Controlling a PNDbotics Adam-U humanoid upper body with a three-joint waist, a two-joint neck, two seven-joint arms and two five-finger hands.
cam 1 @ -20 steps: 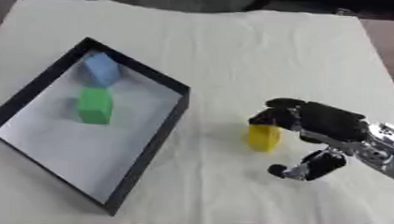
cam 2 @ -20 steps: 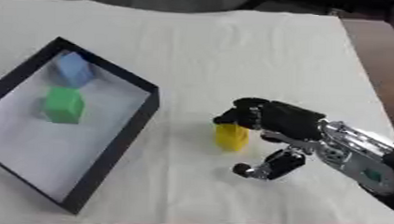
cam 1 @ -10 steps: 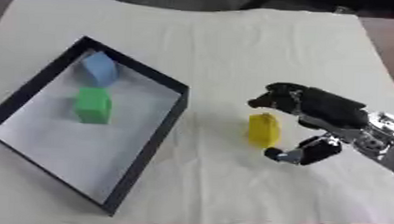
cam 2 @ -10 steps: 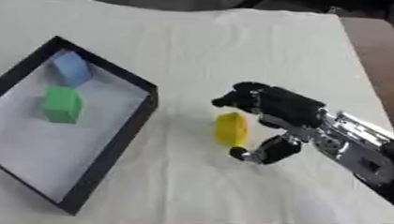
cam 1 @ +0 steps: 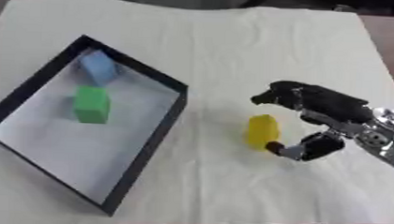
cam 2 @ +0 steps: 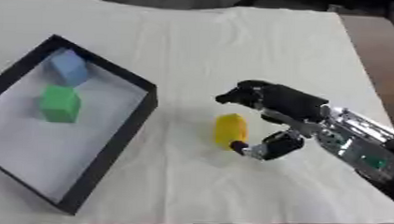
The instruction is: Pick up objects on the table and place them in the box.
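The right hand (cam 1: 319, 116) comes in from the right and brackets the yellow block (cam 1: 261, 131): its thumb reaches the block's lower right edge, while the fingers (cam 1: 271, 94) arch above and behind it, curled but apart from the block's top. The hand has not closed on the block, so it reads as partly curled around it and holding nothing. The left hand shows in neither view.

The step in hand, as I judge it, is the grasp of the yellow block, the 1 piece still lying loose on the cloth. The next move calls for the fingers to drop onto the block's far side and pinch it against the thumb, then a lift and a carry leftward over the near wall of the box (cam 1: 147, 151).

The block stands on the cloth just right of the box, apart from its wall. Inside the box lie 2 pieces: a green block (cam 1: 91, 104) near the middle and, farther back, a blue block (cam 1: 97, 67) by the far corner, close beside the green one.

The bench is covered by a pale, slightly wrinkled cloth (cam 1: 235, 40). Bare brown bench shows past the cloth's right edge, and a dark strip runs along the far edge.
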